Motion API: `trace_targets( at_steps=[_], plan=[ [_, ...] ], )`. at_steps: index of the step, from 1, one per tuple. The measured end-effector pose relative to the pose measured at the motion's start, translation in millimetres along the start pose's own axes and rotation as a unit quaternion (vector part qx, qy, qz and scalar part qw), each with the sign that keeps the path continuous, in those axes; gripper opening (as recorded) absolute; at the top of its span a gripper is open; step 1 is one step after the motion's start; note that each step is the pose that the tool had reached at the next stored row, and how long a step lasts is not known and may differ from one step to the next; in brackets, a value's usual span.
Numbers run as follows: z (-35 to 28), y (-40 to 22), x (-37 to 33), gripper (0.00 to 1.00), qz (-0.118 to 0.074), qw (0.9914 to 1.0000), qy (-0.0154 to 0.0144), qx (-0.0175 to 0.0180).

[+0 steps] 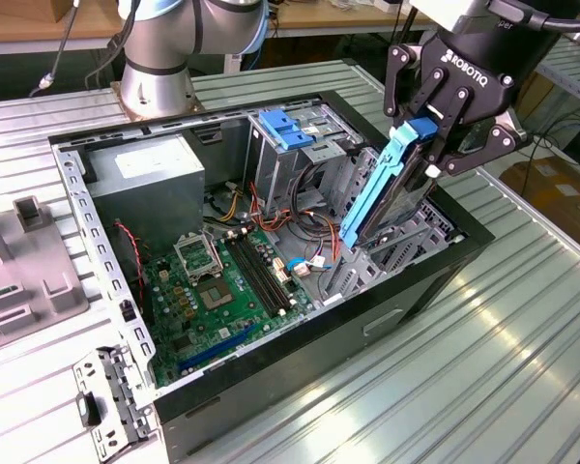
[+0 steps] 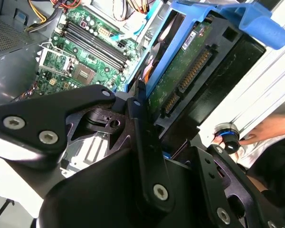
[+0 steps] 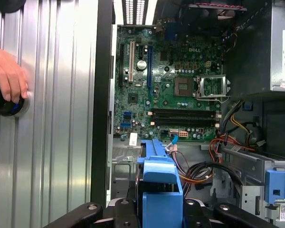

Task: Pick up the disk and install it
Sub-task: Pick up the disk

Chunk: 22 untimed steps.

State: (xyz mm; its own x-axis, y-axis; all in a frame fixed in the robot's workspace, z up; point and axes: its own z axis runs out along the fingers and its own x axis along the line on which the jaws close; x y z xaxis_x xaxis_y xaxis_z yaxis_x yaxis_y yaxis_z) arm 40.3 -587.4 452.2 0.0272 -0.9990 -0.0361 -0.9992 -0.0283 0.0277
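**The disk (image 1: 379, 188), tilted over a crowded bay**

The disk is a flat rectangular silver metal hard drive framed by a bright blue plastic carrier. The black metal gripper (image 1: 427, 135) is clamped on its upper end. The disk slopes steeply, with its lower end down inside the open black metal computer case (image 1: 271, 372). That end sits at the bare grey sheet-metal drive cage (image 1: 391, 256) on the exterior view's right. Whether it touches the cage I cannot tell.

The carrier is smooth plastic and is held at one end only. If the low corner catches on a hard cage edge, it could lever the disk askew or make it slip in the grip.

A loose bundle of thin red, orange and black cables (image 1: 304, 203) lies just beside the lower end and could get pinched under it.

In the second wrist view, the underside shows a green circuit board with an exposed row of connector contacts (image 2: 187, 71). Scraping these on sheet metal would likely harm them.

The flat green motherboard (image 1: 213, 290), studded with slots and sockets, lies nearby. A dropped disk could strike it.

On the ribbed metal counter (image 1: 464, 387), a person's hand (image 3: 7, 71) rests on a round black knob (image 3: 4, 102), well apart from the disk.
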Motion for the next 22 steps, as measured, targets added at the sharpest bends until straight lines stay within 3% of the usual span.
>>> trace_targets(
  at_steps=[6,15,22],
  plan=[
    [0.1,-5.1,0.3,0.36,0.000,1.00000,0.0000,0.0000],
    [0.3,-19.3,1.1,0.36,0.000,1.00000,0.0001,0.0000],
    [1.0,-21.1,8.7,0.36,0.011,0.99994,-0.0003,0.0004]
  ],
)
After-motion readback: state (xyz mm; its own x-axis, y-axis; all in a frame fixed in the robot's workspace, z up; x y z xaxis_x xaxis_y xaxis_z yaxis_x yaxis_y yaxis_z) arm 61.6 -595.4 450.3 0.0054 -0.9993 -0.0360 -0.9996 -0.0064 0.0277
